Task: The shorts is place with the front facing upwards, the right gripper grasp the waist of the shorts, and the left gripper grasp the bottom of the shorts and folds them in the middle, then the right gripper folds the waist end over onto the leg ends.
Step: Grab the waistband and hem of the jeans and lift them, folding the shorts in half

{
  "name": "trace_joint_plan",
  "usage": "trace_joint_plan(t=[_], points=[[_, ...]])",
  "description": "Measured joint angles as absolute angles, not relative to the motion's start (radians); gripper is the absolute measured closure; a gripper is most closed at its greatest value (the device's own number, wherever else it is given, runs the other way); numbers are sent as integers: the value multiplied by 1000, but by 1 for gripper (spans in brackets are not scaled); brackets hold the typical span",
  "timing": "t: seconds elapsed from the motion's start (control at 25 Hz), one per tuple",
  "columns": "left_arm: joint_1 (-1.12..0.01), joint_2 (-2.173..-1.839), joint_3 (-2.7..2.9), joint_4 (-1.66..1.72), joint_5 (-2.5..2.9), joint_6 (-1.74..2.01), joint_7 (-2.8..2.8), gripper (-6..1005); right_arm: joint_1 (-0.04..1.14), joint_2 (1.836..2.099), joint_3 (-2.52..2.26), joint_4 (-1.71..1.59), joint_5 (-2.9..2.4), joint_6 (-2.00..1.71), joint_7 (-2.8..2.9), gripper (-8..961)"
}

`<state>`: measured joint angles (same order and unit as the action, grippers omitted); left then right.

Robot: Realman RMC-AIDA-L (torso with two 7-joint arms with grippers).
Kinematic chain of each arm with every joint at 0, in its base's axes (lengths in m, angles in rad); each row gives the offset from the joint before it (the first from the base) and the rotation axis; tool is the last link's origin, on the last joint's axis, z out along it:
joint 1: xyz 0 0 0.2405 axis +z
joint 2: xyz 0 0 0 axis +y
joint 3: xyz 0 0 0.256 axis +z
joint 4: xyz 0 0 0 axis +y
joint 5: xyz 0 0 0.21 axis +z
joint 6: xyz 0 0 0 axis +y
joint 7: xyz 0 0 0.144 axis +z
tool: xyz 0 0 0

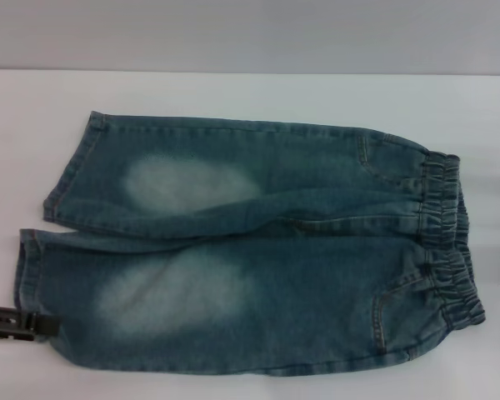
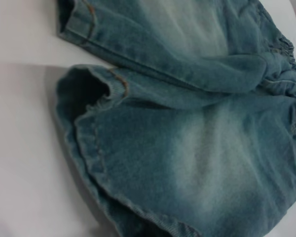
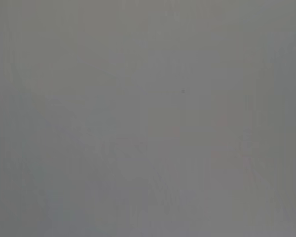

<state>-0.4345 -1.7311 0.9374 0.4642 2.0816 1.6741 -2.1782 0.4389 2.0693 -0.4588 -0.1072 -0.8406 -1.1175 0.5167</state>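
White tabletop (image 1: 233, 92) fills your head view, running back to a plain grey wall (image 1: 250, 33) behind it. Spread flat on that surface you have the shorts (image 1: 250, 250), front side up, lying crosswise: the waist of the shorts (image 1: 450, 242) sits on the right with its puckered elastic band, and the bottom of the shorts (image 1: 33, 250) points left, with both straight hems showing. The far leg's hem lies a little further right than the near one. Pale faded patches mark each thigh, and curved pocket seams sit just beside the waistband.

At the left edge of the head view you can see the left gripper (image 1: 21, 321), a black piece down low, just beside the near leg's hem. You cannot tell whether it is touching the denim, but its jaws are open. Its wrist camera looks across the leg openings (image 2: 89, 94) from close by, the near cuff gaping slightly with a dark hollow inside.

Your right gripper does not appear anywhere; its wrist camera gives only a flat grey field.
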Motion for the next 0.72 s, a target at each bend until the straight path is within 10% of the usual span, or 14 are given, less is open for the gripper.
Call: trace_joint_plan(t=[0.44, 0.72], points=[[-442, -1733, 935, 466, 2082, 1646, -2186, 237, 434, 2069, -451, -107, -840, -1120, 521, 450], [-440, -1731, 939, 466, 2100, 1618, -2199, 537, 434, 2069, -452, -107, -837, -1124, 523, 451]])
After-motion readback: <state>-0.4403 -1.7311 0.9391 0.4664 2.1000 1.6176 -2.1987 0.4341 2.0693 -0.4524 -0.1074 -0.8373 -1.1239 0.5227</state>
